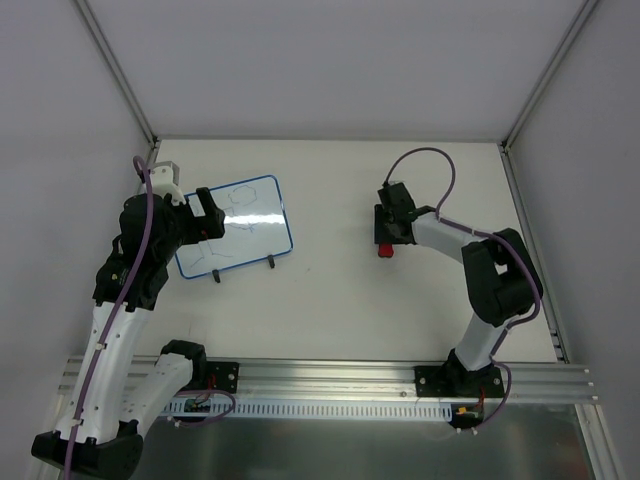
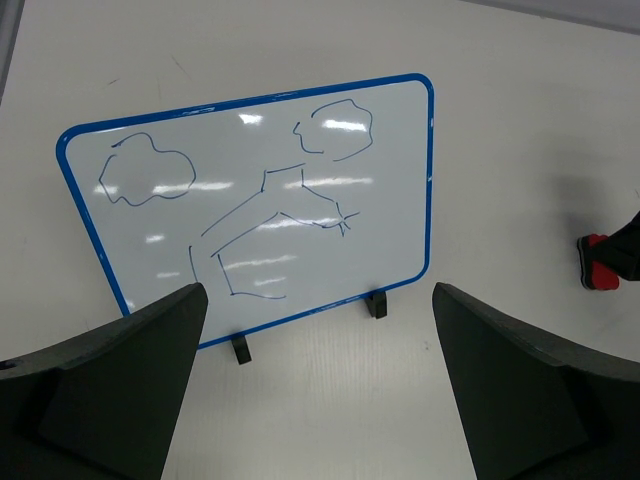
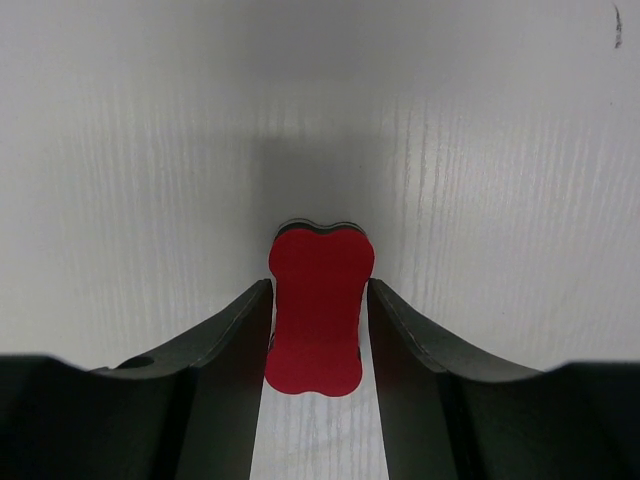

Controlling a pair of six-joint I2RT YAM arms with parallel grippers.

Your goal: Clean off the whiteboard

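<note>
The whiteboard (image 1: 247, 226) stands tilted on two black feet at the left of the table, with a blue rim and thin dark line drawings; it also shows in the left wrist view (image 2: 260, 190). My left gripper (image 1: 207, 216) is open and empty at the board's left edge, and in its own view the left gripper (image 2: 320, 300) faces the board's front. My right gripper (image 1: 386, 238) is right of centre, part open around the red eraser (image 1: 385, 251). In the right wrist view the right gripper (image 3: 320, 290) has its fingers on either side of the eraser (image 3: 318, 310), not yet gripping it, which rests on the table.
The red eraser also shows at the right edge of the left wrist view (image 2: 598, 262). Grey walls enclose the table at the back and sides. A metal rail (image 1: 330, 378) with the arm bases runs along the near edge.
</note>
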